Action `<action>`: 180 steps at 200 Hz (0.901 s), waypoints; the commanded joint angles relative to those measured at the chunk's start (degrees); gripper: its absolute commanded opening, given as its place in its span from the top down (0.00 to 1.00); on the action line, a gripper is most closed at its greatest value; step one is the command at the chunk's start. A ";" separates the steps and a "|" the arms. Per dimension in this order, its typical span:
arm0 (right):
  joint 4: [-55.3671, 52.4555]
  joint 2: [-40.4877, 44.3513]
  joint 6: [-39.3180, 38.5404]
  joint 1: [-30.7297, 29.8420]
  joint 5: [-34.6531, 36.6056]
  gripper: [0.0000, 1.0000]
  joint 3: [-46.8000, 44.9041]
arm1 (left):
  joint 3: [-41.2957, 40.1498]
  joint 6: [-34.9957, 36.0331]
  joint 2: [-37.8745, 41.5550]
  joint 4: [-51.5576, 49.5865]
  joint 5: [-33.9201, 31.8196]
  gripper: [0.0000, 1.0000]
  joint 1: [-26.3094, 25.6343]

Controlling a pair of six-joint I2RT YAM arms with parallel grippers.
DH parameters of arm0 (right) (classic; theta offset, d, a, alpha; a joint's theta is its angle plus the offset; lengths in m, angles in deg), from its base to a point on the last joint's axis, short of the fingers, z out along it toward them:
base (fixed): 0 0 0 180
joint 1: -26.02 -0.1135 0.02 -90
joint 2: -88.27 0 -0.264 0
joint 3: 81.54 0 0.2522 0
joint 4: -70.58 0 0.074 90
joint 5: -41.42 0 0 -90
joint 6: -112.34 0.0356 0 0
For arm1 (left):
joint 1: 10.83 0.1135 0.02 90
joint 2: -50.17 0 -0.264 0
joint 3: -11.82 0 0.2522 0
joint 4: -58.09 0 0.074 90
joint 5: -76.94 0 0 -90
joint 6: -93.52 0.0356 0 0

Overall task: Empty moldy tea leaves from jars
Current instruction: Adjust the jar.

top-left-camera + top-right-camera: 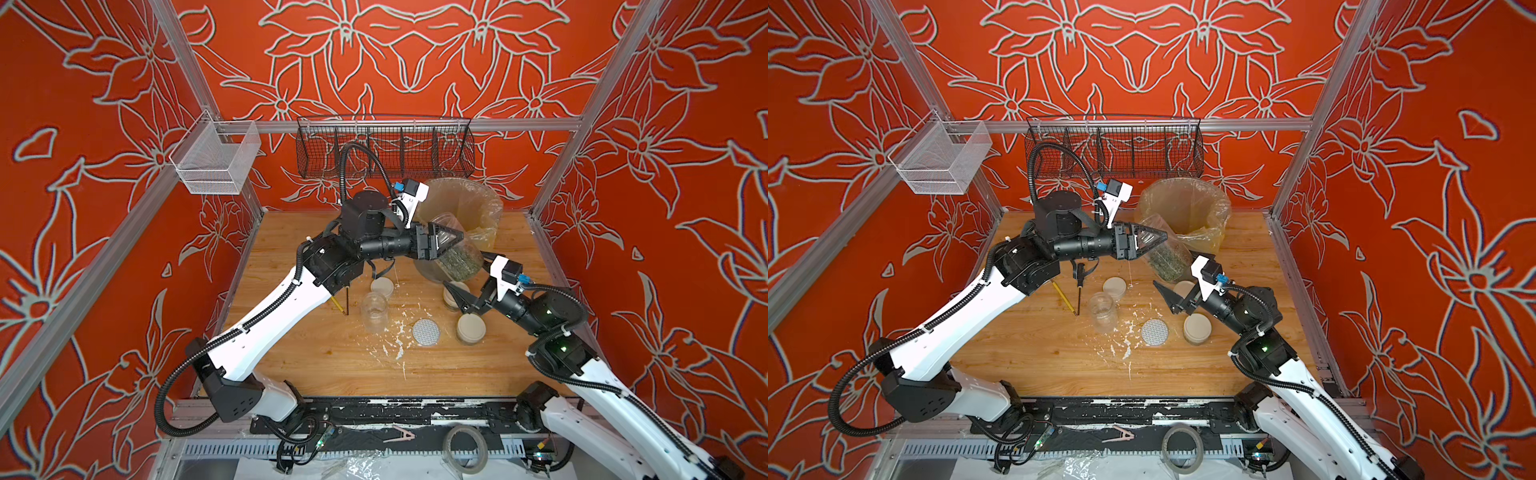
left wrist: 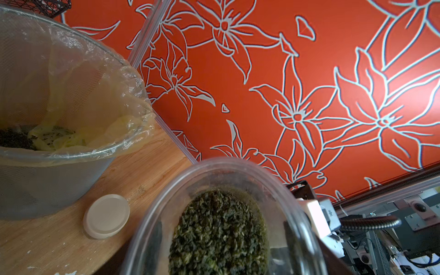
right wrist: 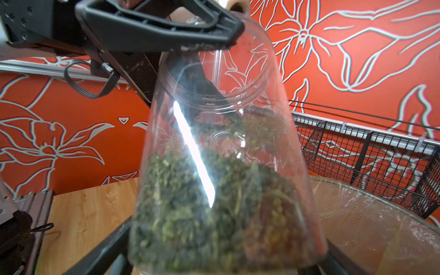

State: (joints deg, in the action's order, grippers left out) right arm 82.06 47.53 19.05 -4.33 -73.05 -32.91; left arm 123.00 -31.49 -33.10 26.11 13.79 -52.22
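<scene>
Left hand (image 1: 453, 239) closed on tall glass jar (image 1: 459, 259) near mouth end; lid off. Jar held above table (image 1: 332, 361), tilted: in both top views its long axis runs upper left to lower right, mouth high, base low. Moldy tea leaves (image 1: 462, 269) settled at base end. Lined mesh bin (image 1: 486, 208) just beside jar, toward upper right. Right hand (image 1: 454, 297) spread wide below jar base, gripping nothing; contact with base not determinable. Judgement: pour needs mouth swung over bin rim and base raised; left hand placed for it.

Left gripper (image 1: 457, 239) reaches level, clamped on the tilted jar (image 1: 461, 259); right gripper (image 1: 454, 297) beside the jar's base, jaws apart.
</scene>
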 commanded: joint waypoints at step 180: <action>39.23 -15.13 2.44 -0.42 -0.62 0.05 -0.62 | 1.23 -5.49 0.47 4.07 1.89 0.45 2.71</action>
State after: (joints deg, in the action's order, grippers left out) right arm 118.14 30.92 21.30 -4.48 -73.94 -34.44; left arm 123.09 -36.30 -33.16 27.32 14.97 -50.20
